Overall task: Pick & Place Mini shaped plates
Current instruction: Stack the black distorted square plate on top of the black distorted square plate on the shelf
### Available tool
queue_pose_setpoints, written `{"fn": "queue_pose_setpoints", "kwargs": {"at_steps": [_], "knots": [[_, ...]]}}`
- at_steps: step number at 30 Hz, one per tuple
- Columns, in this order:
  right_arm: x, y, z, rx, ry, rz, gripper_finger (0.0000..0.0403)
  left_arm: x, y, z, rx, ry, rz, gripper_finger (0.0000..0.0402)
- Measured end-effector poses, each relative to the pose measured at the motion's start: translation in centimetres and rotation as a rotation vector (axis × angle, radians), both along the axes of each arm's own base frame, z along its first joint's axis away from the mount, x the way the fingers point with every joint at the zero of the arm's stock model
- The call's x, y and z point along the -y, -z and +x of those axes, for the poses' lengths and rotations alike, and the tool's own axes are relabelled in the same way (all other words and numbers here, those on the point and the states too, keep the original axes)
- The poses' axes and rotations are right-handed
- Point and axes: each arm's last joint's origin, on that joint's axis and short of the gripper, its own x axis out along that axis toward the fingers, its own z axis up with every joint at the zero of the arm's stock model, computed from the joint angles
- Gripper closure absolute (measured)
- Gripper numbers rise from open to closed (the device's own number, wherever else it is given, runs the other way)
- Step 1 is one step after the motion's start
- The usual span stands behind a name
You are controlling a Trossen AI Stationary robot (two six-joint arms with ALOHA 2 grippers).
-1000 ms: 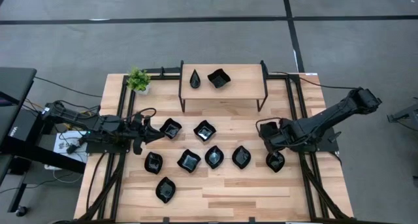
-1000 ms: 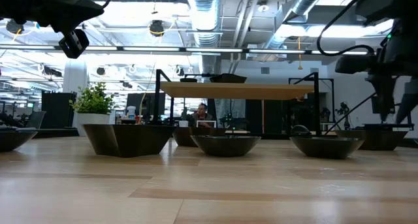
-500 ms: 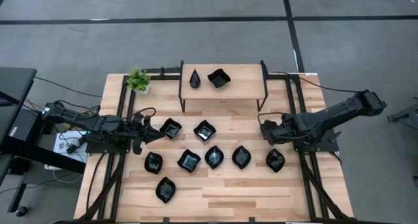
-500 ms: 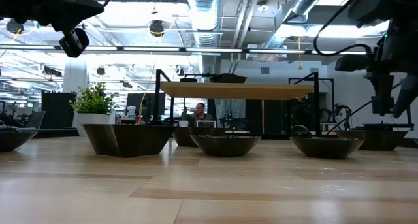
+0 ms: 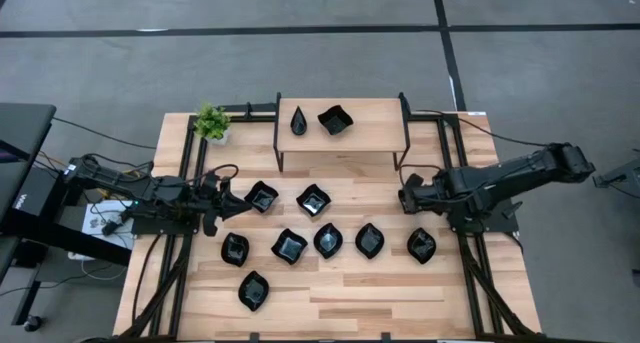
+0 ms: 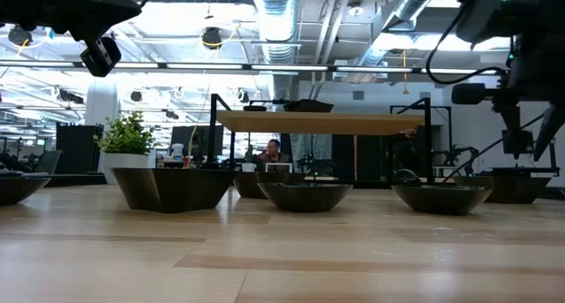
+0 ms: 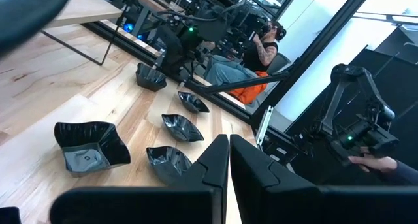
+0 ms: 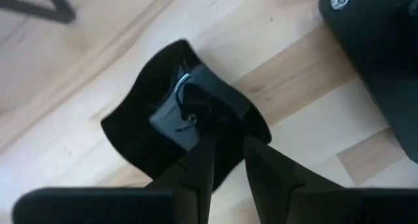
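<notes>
High view: the right tool (image 5: 403, 198) hangs over the worktop (image 5: 340, 303), just right of the shelf's (image 5: 370, 118) near right leg. Its fingers, narrowly parted, hold nothing; one mini shaped plate (image 8: 163, 100) (glossy black, wavy-edged) lies on the worktop below them, hollow facing the wrist. The left tool (image 5: 240, 205), closed and empty, hovers at the left.
</notes>
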Motion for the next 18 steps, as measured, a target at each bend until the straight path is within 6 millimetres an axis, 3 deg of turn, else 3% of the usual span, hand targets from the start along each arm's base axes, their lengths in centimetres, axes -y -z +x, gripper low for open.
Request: {"fn": "queue_pose_setpoints", "kwargs": {"at_steps": [8,18], "knots": [[2.0,0.1,0.1,-0.014,0.128,0.014,0.0321,0.0,-0.1,0.0,0.012,0.0,-0.004,0.0385],[2.6,0.2,0.3,-0.01,0.077,0.081,0.0321,0.0,-0.1,0.0,0.012,0.001,-0.003,0.0385]]}}
